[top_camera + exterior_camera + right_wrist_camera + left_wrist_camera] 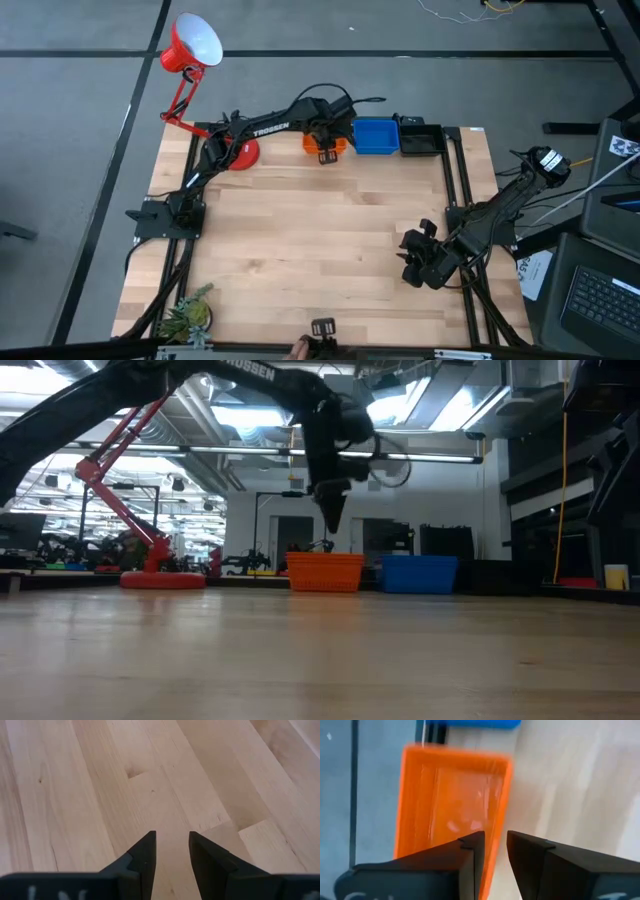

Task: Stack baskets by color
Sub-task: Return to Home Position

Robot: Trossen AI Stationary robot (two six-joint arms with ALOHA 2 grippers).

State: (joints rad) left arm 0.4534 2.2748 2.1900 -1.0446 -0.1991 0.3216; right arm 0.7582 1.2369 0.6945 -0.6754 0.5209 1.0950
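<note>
Three baskets stand in a row on the table's far edge: orange (322, 143), blue (376, 137) and black (421, 140). All three rest on their bottoms. In the low view the orange basket (325, 572) and the blue basket (420, 573) stand side by side. My left gripper (333, 525) hangs a little above the orange basket, pointing steeply down, partly open and clear of it. In the left wrist view its fingers (495, 845) stand over the basket's long wall (501, 805). My right gripper (415, 262) waits partly open over bare wood at the table's right side (172, 842).
A red desk lamp (195, 45) leans over the far left corner, its round base (243, 153) left of the orange basket. A small green plant (188, 315) sits at the near left corner. Black frame rails (455, 180) run along the table's sides.
</note>
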